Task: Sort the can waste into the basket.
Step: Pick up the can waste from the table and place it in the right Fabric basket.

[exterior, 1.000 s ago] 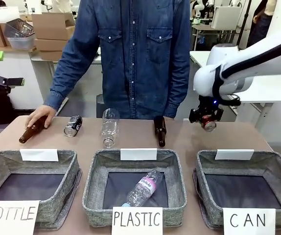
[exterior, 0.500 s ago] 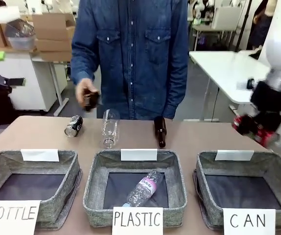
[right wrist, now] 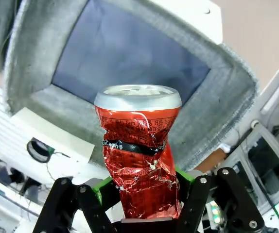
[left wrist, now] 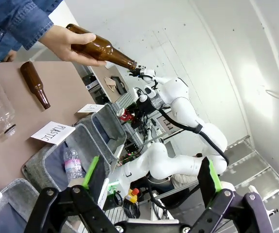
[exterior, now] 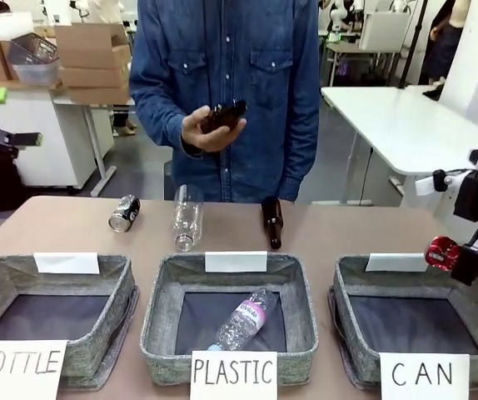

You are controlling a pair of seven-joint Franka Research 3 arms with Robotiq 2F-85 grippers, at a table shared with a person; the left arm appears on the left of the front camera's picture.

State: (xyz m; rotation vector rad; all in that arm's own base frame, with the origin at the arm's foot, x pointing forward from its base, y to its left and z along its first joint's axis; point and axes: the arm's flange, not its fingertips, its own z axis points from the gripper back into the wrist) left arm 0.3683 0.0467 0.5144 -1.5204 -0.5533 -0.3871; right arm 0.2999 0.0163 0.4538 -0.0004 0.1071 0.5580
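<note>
Red can (exterior: 439, 252), front view: held in the right gripper (exterior: 460, 258) at the table's right end, over the far right corner of the CAN basket (exterior: 347, 283), lower and farther right than half a second ago. The person's hand (exterior: 207, 133), then lower and to the left, is now raised to the chest, holding a brown bottle (exterior: 226, 114).

Count: two cans, the other a dark can (exterior: 124, 213) lying far left on the brown table (exterior: 56, 229). Two brown bottles, the second brown bottle (exterior: 271, 222) at far centre. Two clear bottles, one clear bottle (exterior: 186, 217) on the table and one labelled bottle (exterior: 243, 319) in the PLASTIC basket (exterior: 160, 308). Three baskets, with the BOTTLE basket (exterior: 122, 287) at left. White tables and cardboard boxes stand behind.

Left wrist view: left gripper (left wrist: 151, 170) jaws wide apart, nothing between them.

Right wrist view: the crushed red can is clamped between the green pads (right wrist: 103, 185), silver end toward the basket's dark floor.
</note>
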